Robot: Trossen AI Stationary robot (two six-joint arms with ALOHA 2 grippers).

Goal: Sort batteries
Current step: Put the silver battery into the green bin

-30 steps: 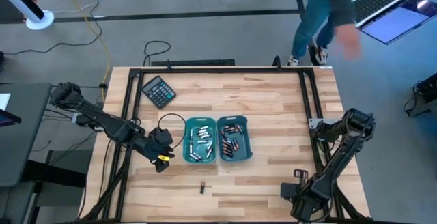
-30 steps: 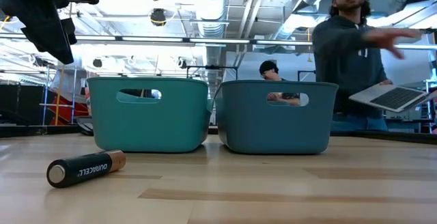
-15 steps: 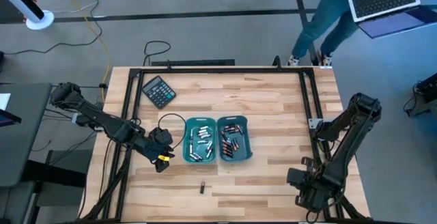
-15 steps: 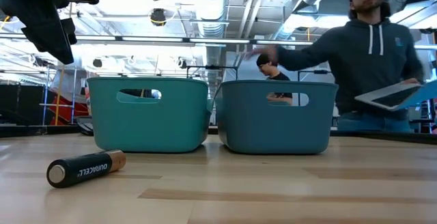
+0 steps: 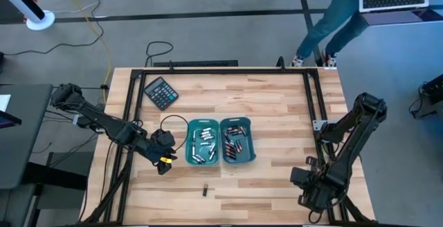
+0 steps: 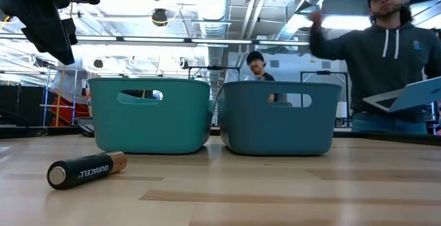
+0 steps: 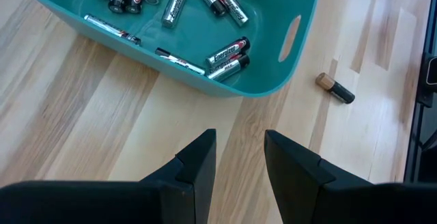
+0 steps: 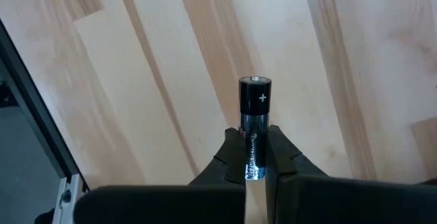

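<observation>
Calculator (image 5: 160, 92) behind teal bins (image 5: 221, 142), loose battery (image 5: 205, 189) in front

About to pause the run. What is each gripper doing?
Left gripper: open, empty.
Right gripper: shut on a battery.

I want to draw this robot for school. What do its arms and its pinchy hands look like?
Both arms are dark, almost black, built from long thin links with chunky rounded joints. The left gripper has a small yellow mark near its tip. Each gripper ends in two flat, matte black fingers with angled, stepped tips. The right gripper looks the same, but without the yellow mark. A black cable loops on the table beside the left arm.
</observation>
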